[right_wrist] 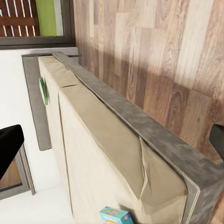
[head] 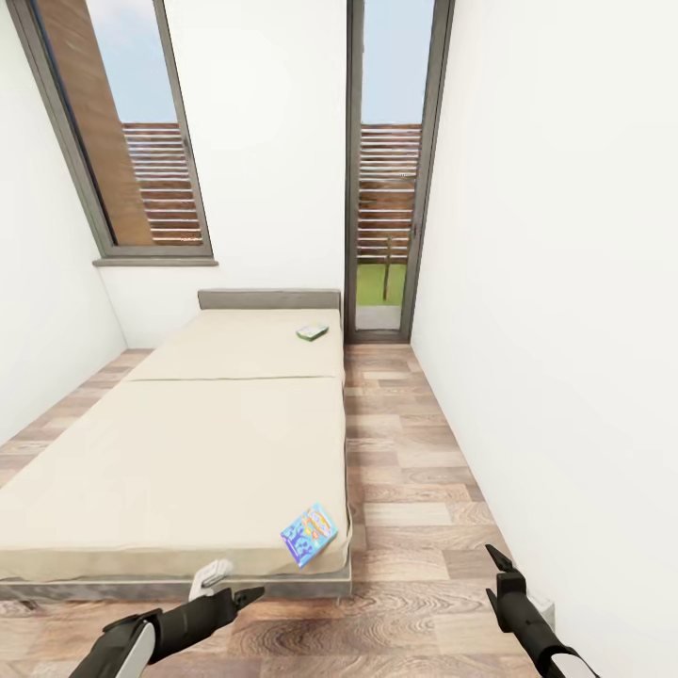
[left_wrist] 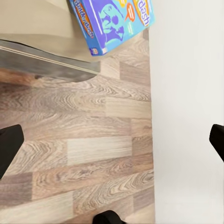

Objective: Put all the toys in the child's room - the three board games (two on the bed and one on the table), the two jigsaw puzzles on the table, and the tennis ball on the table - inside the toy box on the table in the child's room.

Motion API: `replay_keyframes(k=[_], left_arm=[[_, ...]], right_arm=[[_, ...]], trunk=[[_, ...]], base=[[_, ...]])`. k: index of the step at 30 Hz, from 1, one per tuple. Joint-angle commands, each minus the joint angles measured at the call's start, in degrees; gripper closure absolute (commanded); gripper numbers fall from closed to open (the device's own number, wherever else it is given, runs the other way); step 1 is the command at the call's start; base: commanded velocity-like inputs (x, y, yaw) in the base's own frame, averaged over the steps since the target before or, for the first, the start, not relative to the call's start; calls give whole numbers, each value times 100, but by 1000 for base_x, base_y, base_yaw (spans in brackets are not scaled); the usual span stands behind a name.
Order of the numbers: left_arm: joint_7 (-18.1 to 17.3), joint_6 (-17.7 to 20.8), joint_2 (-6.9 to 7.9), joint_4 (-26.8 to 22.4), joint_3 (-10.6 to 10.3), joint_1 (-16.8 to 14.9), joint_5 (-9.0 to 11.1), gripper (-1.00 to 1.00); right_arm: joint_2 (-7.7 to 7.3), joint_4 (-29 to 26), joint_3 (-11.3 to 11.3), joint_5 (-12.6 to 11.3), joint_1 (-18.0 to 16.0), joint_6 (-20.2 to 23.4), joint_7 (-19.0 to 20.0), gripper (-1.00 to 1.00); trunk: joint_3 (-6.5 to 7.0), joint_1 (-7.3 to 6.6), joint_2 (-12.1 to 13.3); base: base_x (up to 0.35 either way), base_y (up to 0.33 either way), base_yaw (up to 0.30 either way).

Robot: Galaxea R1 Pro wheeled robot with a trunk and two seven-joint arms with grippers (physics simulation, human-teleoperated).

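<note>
A blue board game [head: 309,534] lies on the near right corner of the beige bed [head: 188,452], jutting a little over the edge. A second, green board game [head: 313,331] rests at the bed's far end by the headboard. My left gripper [head: 237,597] hovers low in front of the bed's foot, open and holding nothing. In the left wrist view the blue board game [left_wrist: 112,23] lies beyond the spread fingers [left_wrist: 8,148]. My right gripper [head: 496,569] is open over the floor to the right of the bed. The right wrist view looks along the bed at the green game [right_wrist: 43,91].
A strip of wooden floor [head: 414,490] runs between the bed and the white wall [head: 565,330] on the right. A glass door [head: 388,169] closes the far end. A window [head: 122,132] sits above the bed's far left.
</note>
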Motion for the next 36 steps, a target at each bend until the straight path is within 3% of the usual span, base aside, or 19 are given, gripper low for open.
replay_keyframes(k=[1, 8, 12, 16, 17, 23, 36], left_arm=[[-20, 52, 4, 2, 15, -3, 39, -100], [-239, 124, 39, 10, 46, -31, 176, -100], [-614, 354, 98, 11, 141, -141, 463, -100], [-955, 727, 263, 11, 252, -245, 685, -100], [-1098, 909, 372, 11, 296, -278, 753, -100], [-1502, 1242, 607, 11, 425, -331, 900, -100], [-1745, 1349, 670, 11, 530, -346, 1333, -100]], right_arm=[[1, 2, -26, -39, -5, 52, 9, -100], [3, -52, -17, -36, -5, 50, 88, -100], [3, -141, 31, -32, -5, 29, 248, -100], [3, -181, 234, -31, -5, -61, 352, -100], [3, -194, 372, -33, -5, -132, 395, -100], [3, -213, 717, -44, -5, -395, 567, -100], [-1, -310, 870, -57, -2, -451, 955, -100]], trunk=[[-24, 22, -44], [-150, 176, -325], [-221, 264, -486], [-293, 352, -646], [-311, 374, -686], [-419, 505, -927], [-652, 791, -1448]], base=[[0, 0, 0], [0, 0, 0], [0, 0, 0], [0, 0, 0], [0, 0, 0], [0, 0, 0], [0, 0, 0]])
